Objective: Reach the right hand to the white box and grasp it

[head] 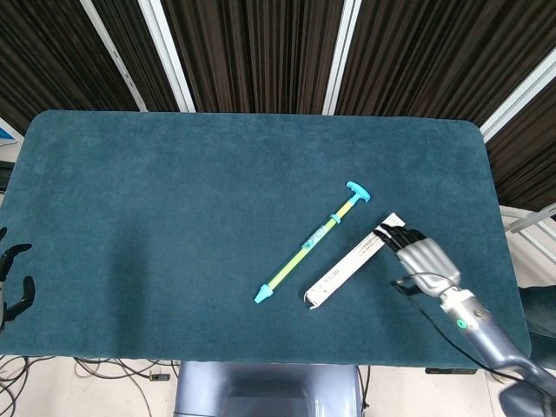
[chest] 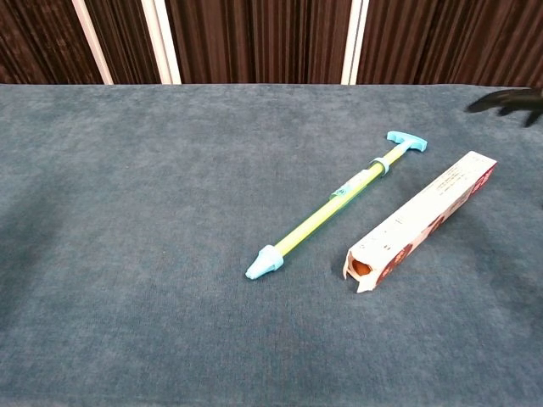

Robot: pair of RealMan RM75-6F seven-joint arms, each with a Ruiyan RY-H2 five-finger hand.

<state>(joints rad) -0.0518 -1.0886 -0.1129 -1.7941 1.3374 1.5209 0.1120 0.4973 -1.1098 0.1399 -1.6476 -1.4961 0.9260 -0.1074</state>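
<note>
The long white box lies diagonally on the teal table, right of centre, its open end facing the near edge. In the chest view its side shows red print. My right hand hovers over the box's far right end, with dark fingers stretched out over that end and holding nothing. The chest view catches only its fingertips, up in the air at the top right and apart from the box. My left hand stays off the table's left edge, fingers apart and empty.
A thin yellow-green stick with cyan ends lies parallel to the box, just to its left. The teal table ends close to the right of my right hand. Dark slatted panels stand behind the far edge.
</note>
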